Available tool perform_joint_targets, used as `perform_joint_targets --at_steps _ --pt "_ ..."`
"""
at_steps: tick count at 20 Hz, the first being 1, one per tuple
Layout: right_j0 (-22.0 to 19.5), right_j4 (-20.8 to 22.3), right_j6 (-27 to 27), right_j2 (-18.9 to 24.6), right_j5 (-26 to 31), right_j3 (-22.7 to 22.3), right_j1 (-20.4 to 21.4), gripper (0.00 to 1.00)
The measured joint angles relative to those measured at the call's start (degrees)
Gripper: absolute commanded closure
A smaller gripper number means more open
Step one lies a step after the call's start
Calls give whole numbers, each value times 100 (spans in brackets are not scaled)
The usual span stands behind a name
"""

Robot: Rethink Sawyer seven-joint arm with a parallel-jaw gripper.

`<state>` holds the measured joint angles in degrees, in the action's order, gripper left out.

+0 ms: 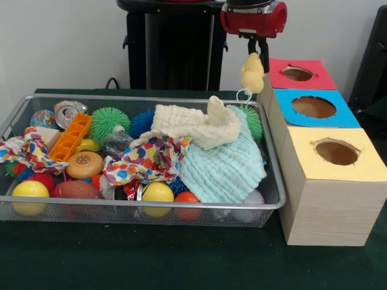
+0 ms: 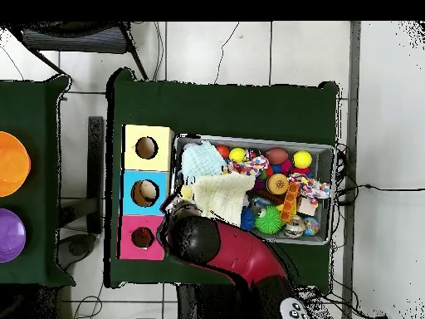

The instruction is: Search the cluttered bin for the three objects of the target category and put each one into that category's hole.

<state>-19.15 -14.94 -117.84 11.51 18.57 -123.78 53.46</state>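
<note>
My gripper (image 1: 259,53) hangs from the red arm head at the top of the front view, shut on the pale yellow soft toy (image 1: 252,74). The toy dangles in the air above the far right corner of the wire-mesh bin (image 1: 145,96), just left of the red-topped box and its round hole (image 1: 297,74). In the overhead view the arm (image 2: 217,242) covers the gripper; the red-topped hole (image 2: 143,238) lies just left of the arm head, beside the bin (image 2: 334,170). The orange striped toy and the brown toy are in the bin.
The blue-topped hole (image 1: 313,107) and the yellow-topped hole (image 1: 336,152) follow the red one toward the camera. A cream cloth (image 1: 196,124), a mint cloth (image 1: 224,163), a dotted cloth (image 1: 151,158), a green spiky ball (image 1: 110,121) and yellow balls (image 1: 157,192) crowd the bin.
</note>
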Motion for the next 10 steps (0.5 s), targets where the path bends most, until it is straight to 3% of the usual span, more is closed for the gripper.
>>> perform_joint_targets --at_steps 10 --pt "181 -85 0 -1 -313 -815 265 100"
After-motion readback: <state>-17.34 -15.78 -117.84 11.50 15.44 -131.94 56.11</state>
